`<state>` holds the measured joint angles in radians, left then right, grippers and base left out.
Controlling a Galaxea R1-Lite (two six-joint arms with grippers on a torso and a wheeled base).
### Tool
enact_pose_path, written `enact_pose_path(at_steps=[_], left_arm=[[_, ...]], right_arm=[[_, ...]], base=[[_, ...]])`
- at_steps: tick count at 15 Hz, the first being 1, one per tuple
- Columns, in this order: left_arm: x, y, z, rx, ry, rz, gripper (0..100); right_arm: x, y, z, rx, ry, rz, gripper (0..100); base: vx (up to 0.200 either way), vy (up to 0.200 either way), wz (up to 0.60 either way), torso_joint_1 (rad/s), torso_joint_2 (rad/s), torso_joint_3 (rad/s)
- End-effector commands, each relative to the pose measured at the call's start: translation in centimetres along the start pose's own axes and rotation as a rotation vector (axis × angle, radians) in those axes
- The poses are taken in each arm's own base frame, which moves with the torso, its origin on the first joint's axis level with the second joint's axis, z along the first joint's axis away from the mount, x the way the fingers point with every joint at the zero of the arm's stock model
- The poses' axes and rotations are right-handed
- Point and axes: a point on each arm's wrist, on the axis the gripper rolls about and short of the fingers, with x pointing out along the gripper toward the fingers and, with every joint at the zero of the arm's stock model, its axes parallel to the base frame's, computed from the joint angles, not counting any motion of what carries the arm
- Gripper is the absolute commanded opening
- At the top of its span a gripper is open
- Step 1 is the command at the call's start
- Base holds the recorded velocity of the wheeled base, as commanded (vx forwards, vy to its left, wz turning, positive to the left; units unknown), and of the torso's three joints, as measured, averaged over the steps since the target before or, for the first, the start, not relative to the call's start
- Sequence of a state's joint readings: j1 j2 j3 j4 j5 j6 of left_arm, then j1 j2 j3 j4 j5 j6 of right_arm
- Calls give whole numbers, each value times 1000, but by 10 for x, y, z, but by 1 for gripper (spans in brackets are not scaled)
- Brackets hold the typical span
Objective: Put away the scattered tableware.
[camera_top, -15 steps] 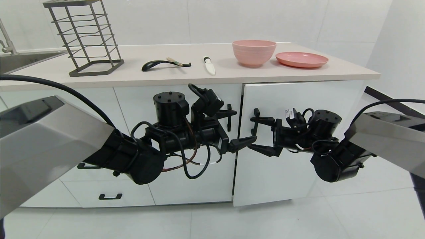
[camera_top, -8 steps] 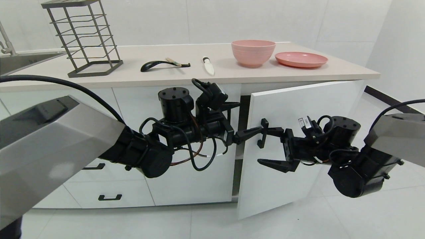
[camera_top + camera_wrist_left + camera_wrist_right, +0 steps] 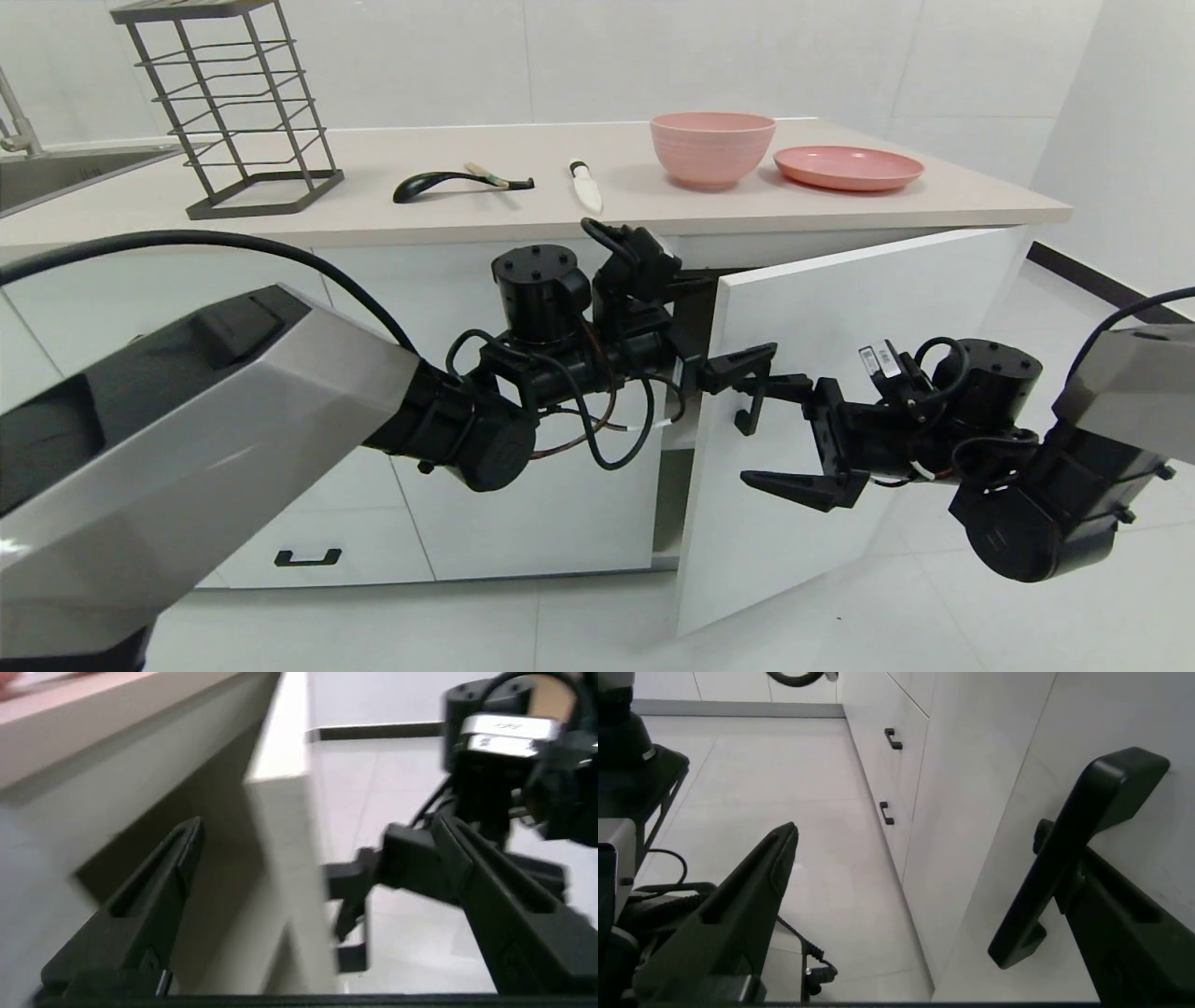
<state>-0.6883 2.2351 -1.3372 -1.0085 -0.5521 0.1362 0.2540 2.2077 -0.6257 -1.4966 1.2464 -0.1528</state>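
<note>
Now cabinet door [image 3: 868, 289] farther ajar.

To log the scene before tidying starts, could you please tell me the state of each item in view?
White cabinet door: partly open.
White lower drawer: closed.
Pink ribbed bowl: upright on beige counter.
Pink round plate: flat on counter.
Black spoon: lying on counter.
White-bladed knife: lying on counter.
Dark wire rack: upright, empty.
Left end effector: open, straddling door edge.
Right end effector: open at black door handle.
</note>
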Motion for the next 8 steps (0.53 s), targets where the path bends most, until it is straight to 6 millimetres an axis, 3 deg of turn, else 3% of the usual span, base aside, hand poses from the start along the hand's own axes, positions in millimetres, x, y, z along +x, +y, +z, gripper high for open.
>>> enact_pose_path(at_steps=[1,4,8], left_arm=[[13,-17,-6,-24,-21,-42,100],[21,-32,-7,-38,-24,-73,100],[22,-34,-7,-42,-18,-30,100]], right_arm=[[2,1,-1,4,1,11,100],[-2,-1,-2,4,3,-9,100],[-19,-9,-7,12,10,-67,100]], base=[[0,0,0,0,0,0],[0,0,0,0,0,0],[0,0,0,0,0,0]])
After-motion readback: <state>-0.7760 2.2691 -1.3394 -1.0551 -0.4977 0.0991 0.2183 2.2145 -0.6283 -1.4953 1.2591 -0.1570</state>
